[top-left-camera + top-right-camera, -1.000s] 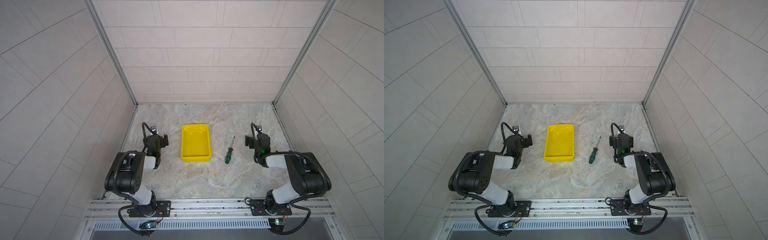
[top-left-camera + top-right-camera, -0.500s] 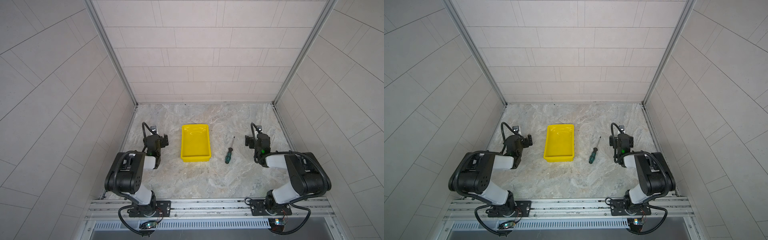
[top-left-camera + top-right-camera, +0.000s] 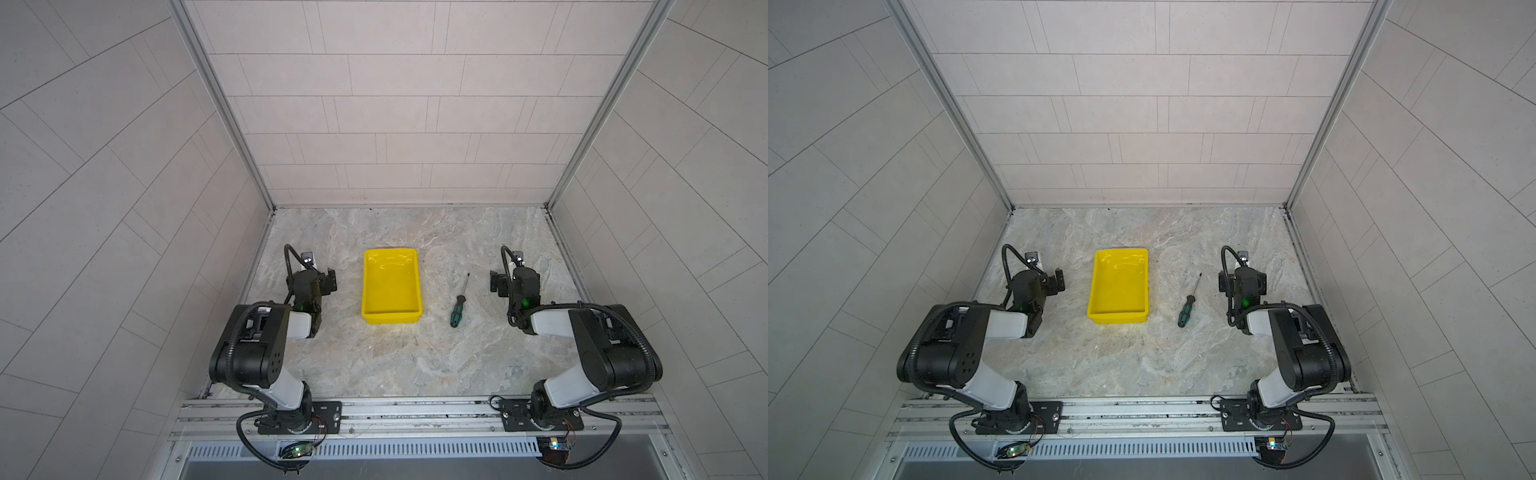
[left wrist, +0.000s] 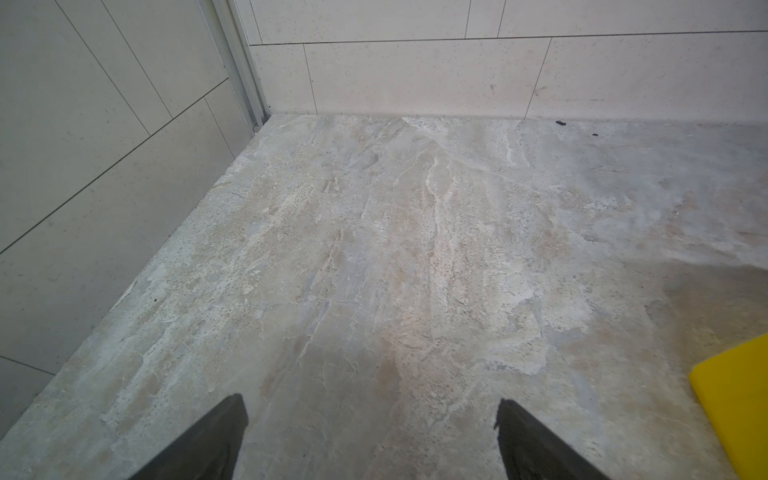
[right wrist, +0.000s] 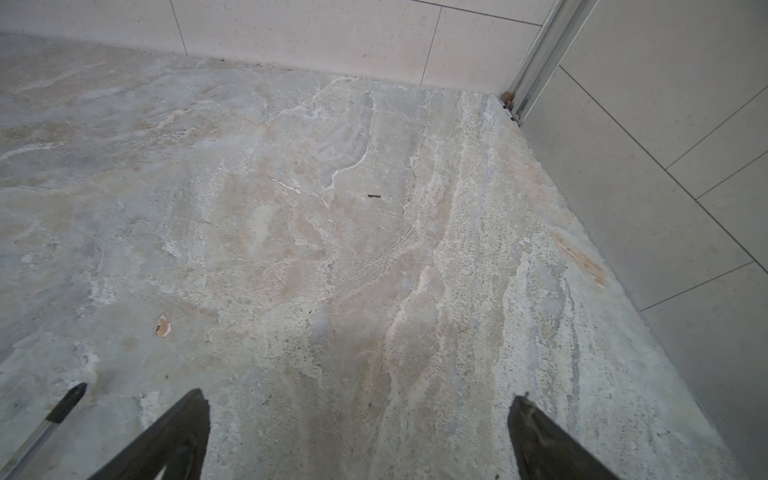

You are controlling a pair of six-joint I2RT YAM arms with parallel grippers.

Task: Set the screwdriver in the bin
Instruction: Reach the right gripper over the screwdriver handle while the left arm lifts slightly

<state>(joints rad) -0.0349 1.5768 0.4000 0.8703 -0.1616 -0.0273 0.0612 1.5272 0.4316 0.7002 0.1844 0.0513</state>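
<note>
The screwdriver [image 3: 459, 300] [image 3: 1189, 302], green-handled with a thin dark shaft, lies flat on the marble floor just right of the bin, shaft pointing toward the back wall. The yellow bin [image 3: 390, 321] [image 3: 1118, 319] stands empty mid-floor. My right gripper [image 5: 359, 399] [image 3: 515, 281] rests low to the right of the screwdriver, open with nothing between its fingers; the shaft tip [image 5: 68, 403] shows beside it in the right wrist view. My left gripper [image 4: 370, 405] [image 3: 314, 279] sits left of the bin, open and empty, with a bin corner [image 4: 739, 399] at the edge of its view.
Tiled walls enclose the floor on three sides, close to each folded arm. An aluminium rail [image 3: 415, 409] carrying both arm bases runs along the front edge. Small dark specks [image 5: 374, 196] lie on the marble near the back.
</note>
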